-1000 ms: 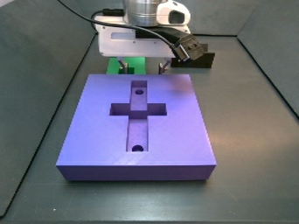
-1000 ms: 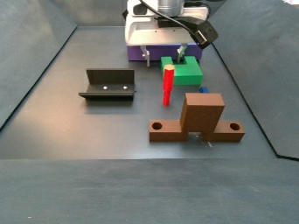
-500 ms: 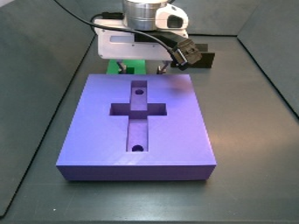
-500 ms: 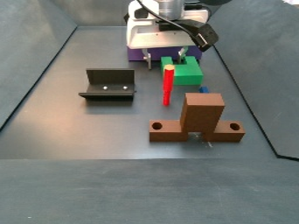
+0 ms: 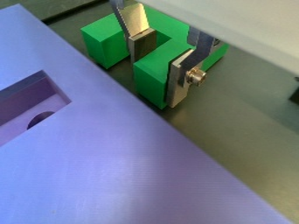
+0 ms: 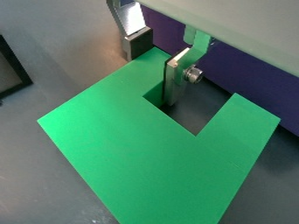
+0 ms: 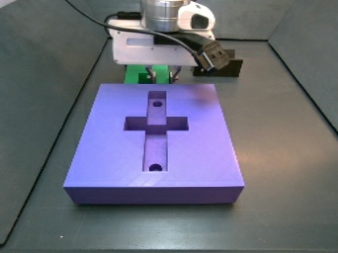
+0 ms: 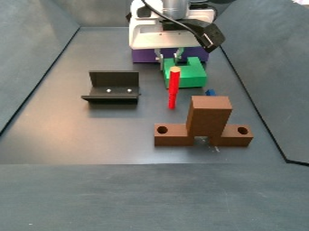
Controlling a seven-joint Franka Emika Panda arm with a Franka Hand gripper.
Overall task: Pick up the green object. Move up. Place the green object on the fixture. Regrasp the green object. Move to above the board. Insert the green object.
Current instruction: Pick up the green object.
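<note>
Dark grey surface (image 8: 72, 135) fills both side views, walled by dim panels. Low at the upper centre, the pincer (image 6: 158, 63) straddles one arm of the green object (image 6: 140, 144), one finger (image 5: 181, 77) in the notch and the other at the arm's outer face, seemingly clamped on it. That piece lies on the surface just behind the board (image 7: 161, 138). Right of it in a side view stands the fixture (image 7: 224, 65); elsewhere a red peg (image 8: 174, 88) and brown block (image 8: 208, 120) appear.

Dark floor (image 8: 72, 126), board (image 7: 158, 138), green object (image 8: 192, 72), fixture (image 8: 112, 87), brown block (image 8: 207, 124), hand (image 6: 159, 66) at green object
</note>
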